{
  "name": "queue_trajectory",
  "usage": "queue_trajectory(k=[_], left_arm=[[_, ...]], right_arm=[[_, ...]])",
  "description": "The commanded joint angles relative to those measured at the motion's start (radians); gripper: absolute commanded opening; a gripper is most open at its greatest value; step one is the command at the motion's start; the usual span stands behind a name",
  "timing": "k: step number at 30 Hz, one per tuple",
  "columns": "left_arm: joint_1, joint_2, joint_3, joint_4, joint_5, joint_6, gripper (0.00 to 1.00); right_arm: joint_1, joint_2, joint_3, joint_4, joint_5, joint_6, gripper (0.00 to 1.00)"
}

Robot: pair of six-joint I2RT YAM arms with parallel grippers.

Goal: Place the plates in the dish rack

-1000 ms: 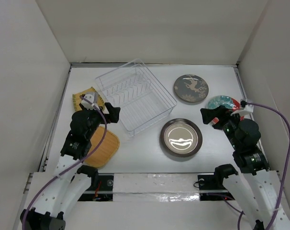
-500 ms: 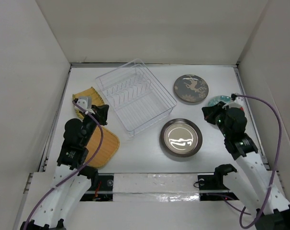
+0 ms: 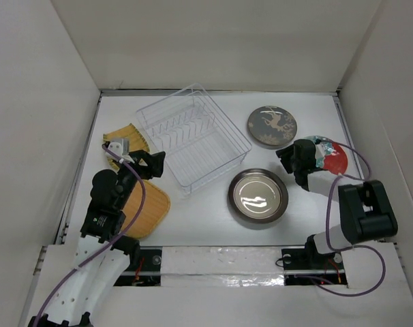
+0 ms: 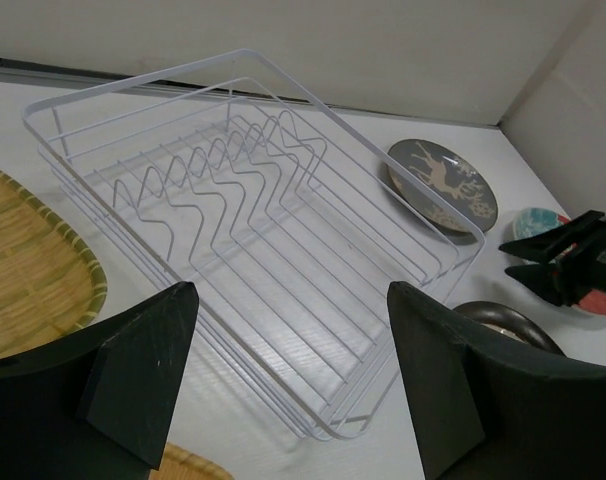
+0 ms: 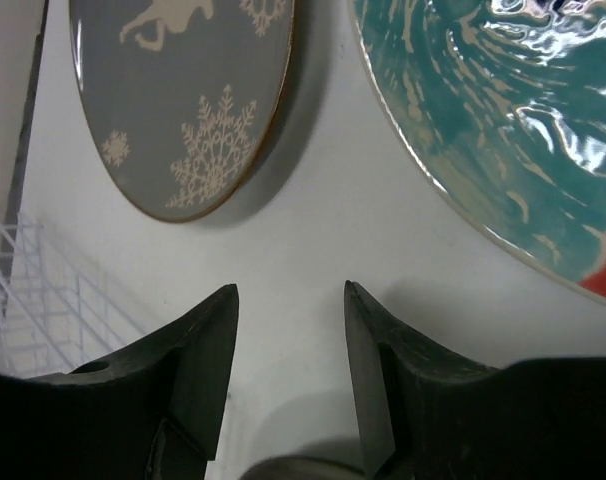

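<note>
We saw the clear dish rack (image 3: 193,138) standing at an angle on the white desk (image 3: 213,218), left of centre toward the back, with no plate in it and its divider prongs bare. The left end effector (image 3: 154,162) hung just beside the rack's near-left side, its fingers wide apart and gripping nothing; its wrist view looked straight along the rack between them. Under that arm lay the round yellow plate (image 3: 146,208), and the fan-shaped yellow plate (image 3: 125,139) lay behind it, close to the rack's left wall. The right end effector (image 3: 295,160) was low over the desk between the dark plate (image 3: 271,126) and the red and teal plate (image 3: 331,157), its fingers slightly apart with only bare desk between them; whether the tips touched the surface, we could not tell. The silver plate (image 3: 257,196) sat flat near the rack's front-right corner.
</note>
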Motion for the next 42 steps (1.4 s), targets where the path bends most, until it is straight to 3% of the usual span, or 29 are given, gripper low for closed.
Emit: queue_trajectory(k=[1, 9, 18, 23, 25, 27, 30, 35, 42], left_arm=[[-0.021, -0.016, 0.025, 0.019, -0.001, 0.003, 0.74], [-0.048, -0.025, 0.026, 0.01, -0.007, 0.016, 0.75], [-0.048, -0.024, 0.035, 0.01, -0.021, 0.03, 0.75], [-0.048, -0.027, 0.038, 0.009, -0.029, 0.033, 0.75], [-0.048, -0.031, 0.038, 0.009, -0.033, 0.035, 0.75], [-0.048, -0.031, 0.038, 0.007, -0.035, 0.036, 0.75], [-0.048, -0.03, 0.038, 0.002, -0.035, 0.035, 0.75], [-0.048, -0.022, 0.04, 0.004, -0.03, 0.038, 0.74], [-0.048, -0.022, 0.04, 0.005, -0.026, 0.038, 0.74]], right_arm=[[-0.017, 0.119, 0.093, 0.156, 0.042, 0.156, 0.52], [-0.061, 0.349, 0.234, 0.173, 0.052, 0.3, 0.53], [-0.081, 0.438, 0.398, -0.012, 0.031, 0.36, 0.48], [-0.092, 0.449, 0.431, -0.035, 0.006, 0.342, 0.31], [-0.092, 0.445, 0.412, 0.006, -0.009, 0.336, 0.29], [-0.092, 0.432, 0.379, 0.04, -0.009, 0.328, 0.21], [-0.092, 0.412, 0.34, 0.078, 0.008, 0.313, 0.0], [-0.092, 0.319, 0.22, 0.343, 0.02, 0.224, 0.0], [-0.149, 0.173, 0.158, 0.547, -0.142, 0.03, 0.0]])
